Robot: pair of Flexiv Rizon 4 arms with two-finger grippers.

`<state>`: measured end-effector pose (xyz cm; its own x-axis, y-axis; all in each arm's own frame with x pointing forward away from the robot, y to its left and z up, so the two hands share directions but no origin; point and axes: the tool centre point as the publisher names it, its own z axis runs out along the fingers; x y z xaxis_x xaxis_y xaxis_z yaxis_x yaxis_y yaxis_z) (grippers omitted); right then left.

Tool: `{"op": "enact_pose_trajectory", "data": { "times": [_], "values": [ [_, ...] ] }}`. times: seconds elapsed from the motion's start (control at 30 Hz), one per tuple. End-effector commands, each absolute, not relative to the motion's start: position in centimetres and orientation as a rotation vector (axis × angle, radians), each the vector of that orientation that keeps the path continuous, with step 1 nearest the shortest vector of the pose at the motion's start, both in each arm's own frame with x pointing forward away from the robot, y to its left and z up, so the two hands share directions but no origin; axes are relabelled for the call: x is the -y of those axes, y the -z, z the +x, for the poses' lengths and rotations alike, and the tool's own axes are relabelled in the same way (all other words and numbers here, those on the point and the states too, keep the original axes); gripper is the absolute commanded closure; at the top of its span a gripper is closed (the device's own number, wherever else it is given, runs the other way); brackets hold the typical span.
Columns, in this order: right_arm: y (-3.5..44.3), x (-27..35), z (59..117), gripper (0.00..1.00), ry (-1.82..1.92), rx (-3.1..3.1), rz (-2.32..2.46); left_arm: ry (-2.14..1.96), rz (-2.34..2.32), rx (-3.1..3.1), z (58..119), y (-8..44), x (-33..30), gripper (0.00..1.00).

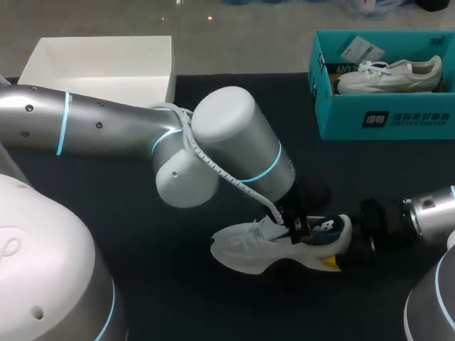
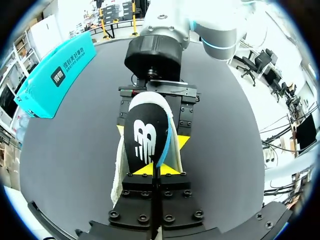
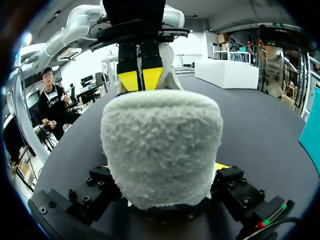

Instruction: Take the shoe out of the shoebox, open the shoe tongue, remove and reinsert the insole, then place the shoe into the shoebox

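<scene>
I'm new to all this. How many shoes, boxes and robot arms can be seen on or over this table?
Shoes: 2 (shoe on the table, boxed shoe)
Boxes: 2 (teal shoebox, white box)
Robot arms: 2 (left arm, right arm)
Total: 6

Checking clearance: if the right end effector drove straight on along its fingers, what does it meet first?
The shoe: its fuzzy heel sits between the right end effector's fingers. Just beyond, probably the left end effector; depth unclear.
</scene>
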<state>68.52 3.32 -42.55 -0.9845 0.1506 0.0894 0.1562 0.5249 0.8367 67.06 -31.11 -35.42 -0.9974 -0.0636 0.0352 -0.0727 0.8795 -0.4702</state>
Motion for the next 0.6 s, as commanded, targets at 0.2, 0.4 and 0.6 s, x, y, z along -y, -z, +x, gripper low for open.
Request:
{"op": "enact_pose_trajectory", "data": {
  "times": [0.2,0.4,0.6],
  "values": [
    [42.5,-3.4,68.4,1.00,1.502,2.741,-0.276,-0.977,0.086,2.841,67.4,33.2,29.8,1.00],
    [42.5,-3.4,68.4,1.00,1.502,2.741,-0.276,-1.005,0.044,2.816,67.1,32.6,30.8,1.00],
    [42.5,-3.4,68.4,1.00,1.502,2.741,-0.276,-1.100,-0.011,2.747,66.4,30.8,31.2,1.00]
  ]
}}
